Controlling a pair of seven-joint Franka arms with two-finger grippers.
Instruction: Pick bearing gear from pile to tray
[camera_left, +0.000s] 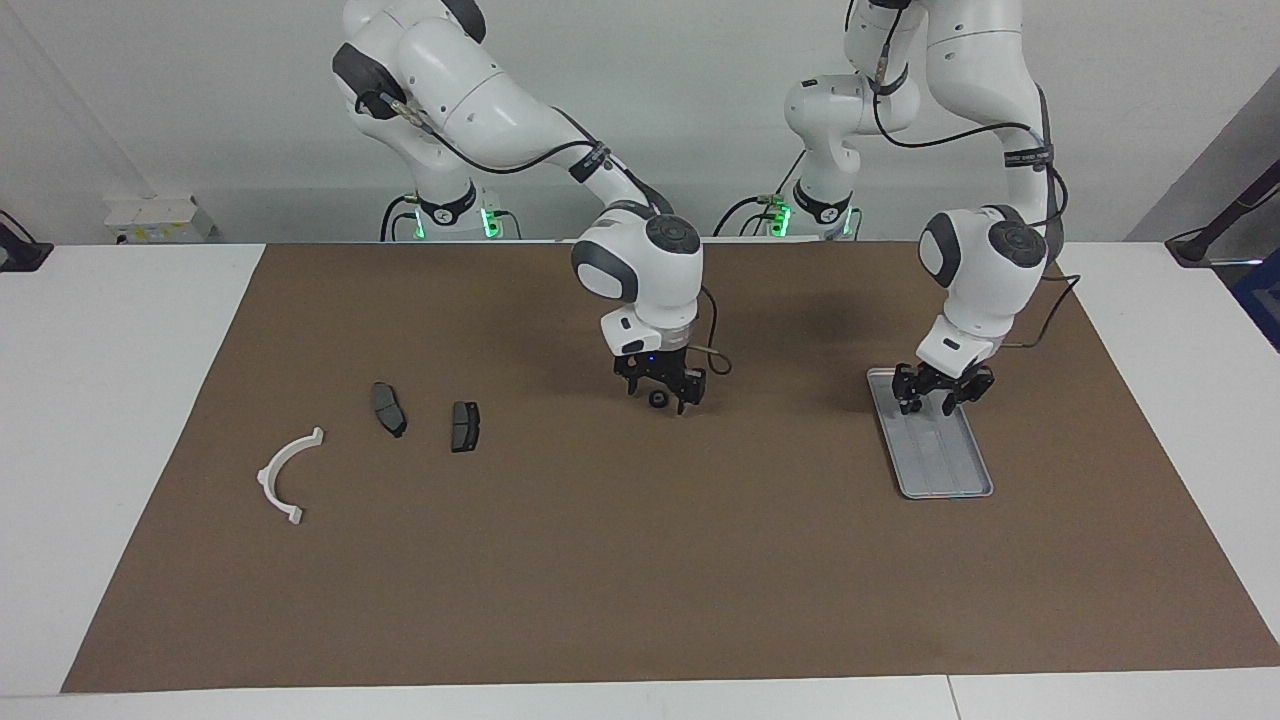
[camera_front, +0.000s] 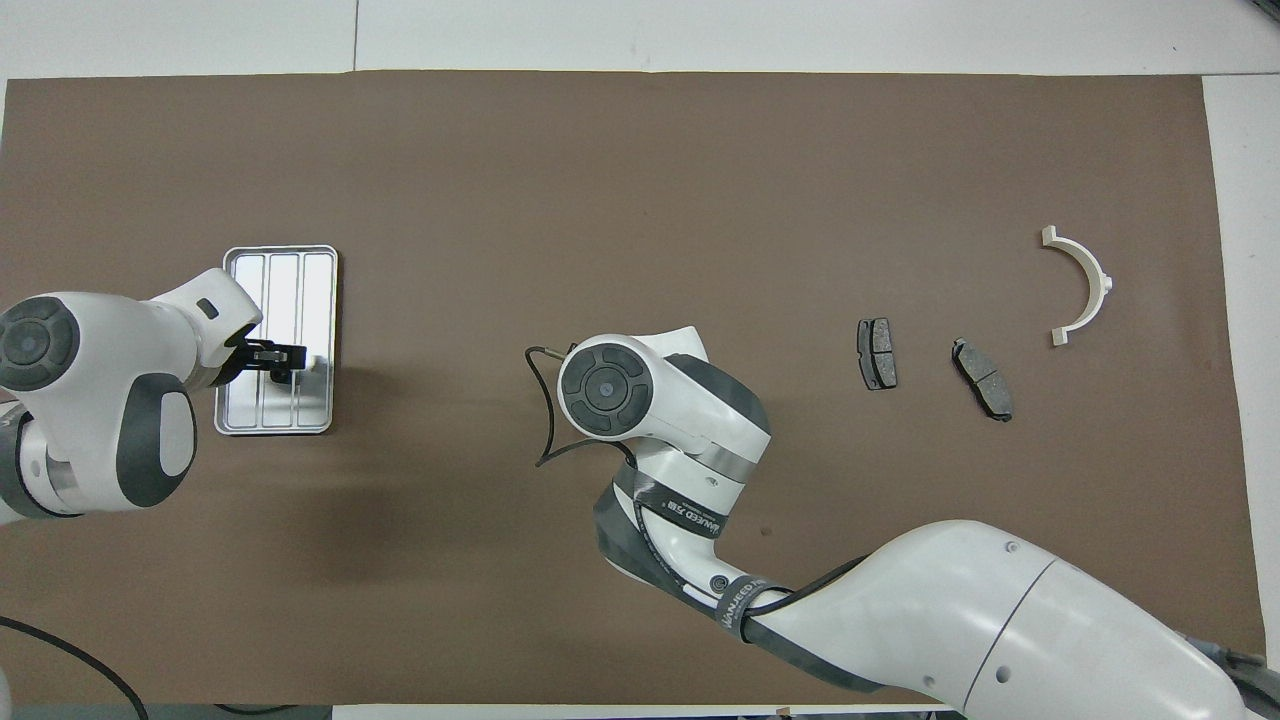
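Taking twelve o'clock as pointing away from the robots, the right tool (camera_left: 660, 390) hangs low over the middle of the brown mat (camera_left: 640, 580) that covers the tabletop (camera_left: 120, 400). Its fingers stand apart, straddling a small black ring (camera_left: 657, 400), which looks to rest on the mat and not in any grip. That spot is about halfway between the parts and the tray, so it reads as a handover point for a piece neither arm can carry the whole way.

At about nine o'clock from the ring, the left tool (camera_left: 930, 402) waits just above the end of the tray (camera_left: 945, 470) that lies closest to the robots. Its fingers are apart too, with nothing visible between them. The tray's long side runs toward twelve o'clock and it looks empty, so the delivery is probably not yet made.

At three o'clock from the ring, slightly farther out, lie two dark brake pads (camera_left: 388, 409) (camera_left: 465, 426), side by side but apart. The white plastic arc (camera_left: 285, 475) is farthest, near two o'clock from them. All three lie clear of both tools.
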